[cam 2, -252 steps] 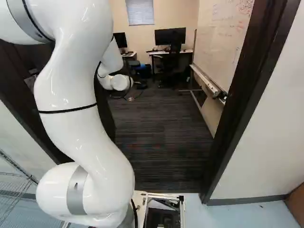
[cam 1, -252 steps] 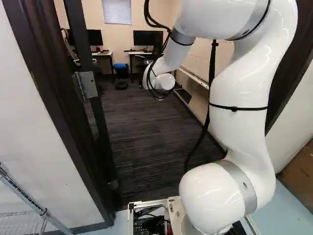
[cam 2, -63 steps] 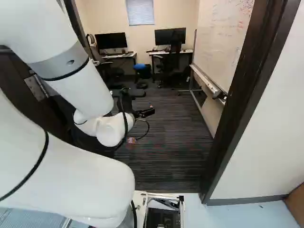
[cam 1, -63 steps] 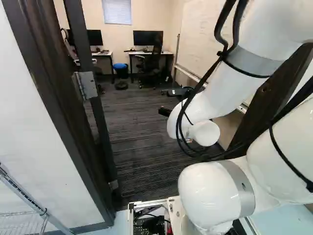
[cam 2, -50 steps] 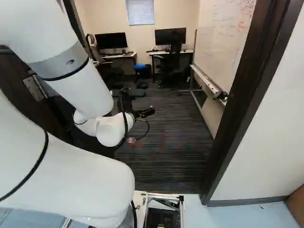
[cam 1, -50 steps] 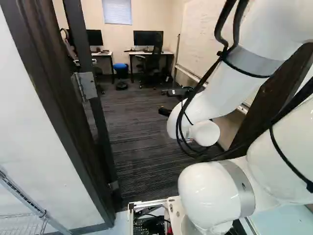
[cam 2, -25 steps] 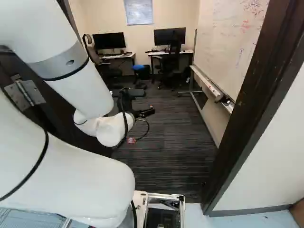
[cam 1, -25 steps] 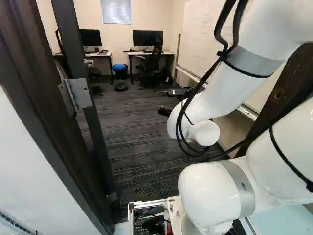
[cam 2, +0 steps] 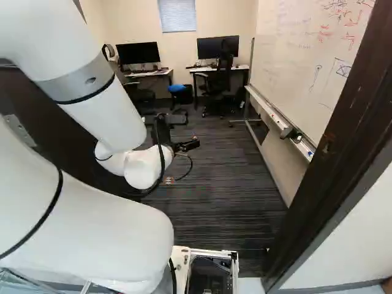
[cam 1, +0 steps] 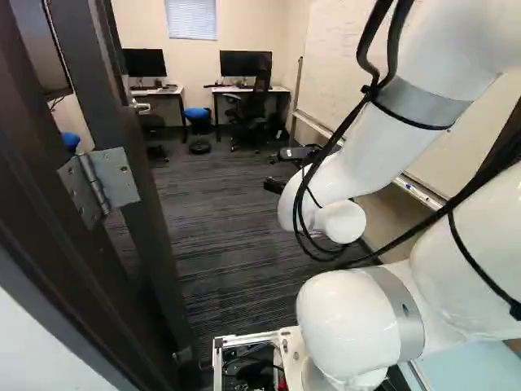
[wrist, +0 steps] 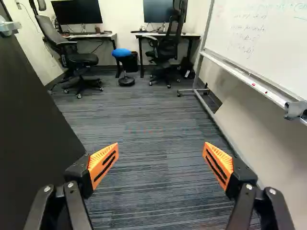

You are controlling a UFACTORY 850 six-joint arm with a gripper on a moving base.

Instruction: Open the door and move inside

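Pincer point(wrist: 160, 155) wide open, empty, and the open door point(wrist: 33, 124) stands upright beside it, hinged to the frame point(cam 1: 49, 228) at the left base view's left, so roll straight in imo.

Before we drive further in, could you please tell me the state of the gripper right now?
Gripper: open, its jaws wide apart, with nothing held between them.
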